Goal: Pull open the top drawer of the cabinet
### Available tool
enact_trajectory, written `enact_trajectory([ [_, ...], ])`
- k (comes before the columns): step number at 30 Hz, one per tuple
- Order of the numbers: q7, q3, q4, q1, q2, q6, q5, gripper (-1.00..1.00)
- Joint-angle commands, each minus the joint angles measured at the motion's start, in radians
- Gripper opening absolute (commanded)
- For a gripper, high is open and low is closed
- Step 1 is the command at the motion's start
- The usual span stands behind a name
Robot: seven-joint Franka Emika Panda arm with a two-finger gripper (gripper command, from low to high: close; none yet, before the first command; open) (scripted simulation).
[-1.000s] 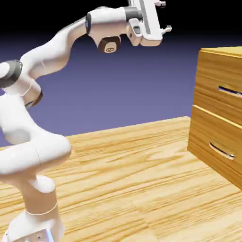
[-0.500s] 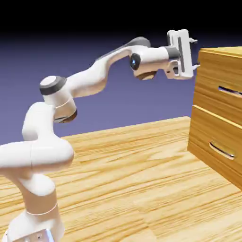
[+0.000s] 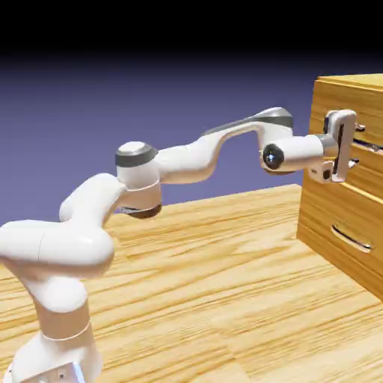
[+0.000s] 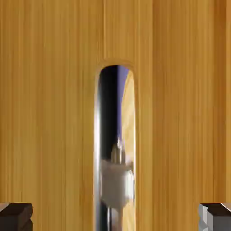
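The gripper (image 3: 357,141) is pressed up close to the top drawer (image 3: 360,143), its fingers spread wide: in the hand view the two grey fingertips (image 4: 16,215) sit far apart at the 7 and 5 o'clock corners, with nothing clamped between them. Between them, running from the middle of that view down to 6 o'clock, is the drawer's silver handle (image 4: 113,153), polished enough to mirror the hand. I cannot tell whether the fingers touch the handle or only bracket it.

From the side, the white arm (image 3: 187,161) reaches across from 8 o'clock toward 3 o'clock, and the hand's body covers only the near end of the handle, so most of the silver bar in view shows past it. The lower drawer (image 3: 340,232) sits straight below, at about 4 o'clock from the hand, its own handle (image 3: 351,239) in the open and well apart from the fingers. Nothing lies on the wooden table (image 3: 209,299) between the robot's base and the cabinet (image 3: 348,179).

The hand view gives only wood grain and the handle, and nothing of the cabinet's outline or the second drawer. The side view gives those, and also shows the finger gap.

The top drawer's front looks flush with the cabinet face, facing the robot. Its handle runs level in the side view, though the hand view, rolled with the wrist, shows that long axis from 12 to 6 o'clock
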Motion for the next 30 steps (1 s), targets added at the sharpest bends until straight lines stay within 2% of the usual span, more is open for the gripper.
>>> enact_trajectory([
  [1, 0.009, 0.002, 0.036, -0.023, -0.001, 0.013, -0.004, 0.0],
  [2, 0.009, 0.003, 0.037, -0.023, -0.001, 0.014, -0.005, 0.0],
  [3, 0.009, 0.003, 0.037, -0.023, -0.001, 0.014, -0.005, -1.0],
  [30, -0.136, -0.105, -0.905, 0.614, -0.014, -0.291, 0.021, -1.0],
])
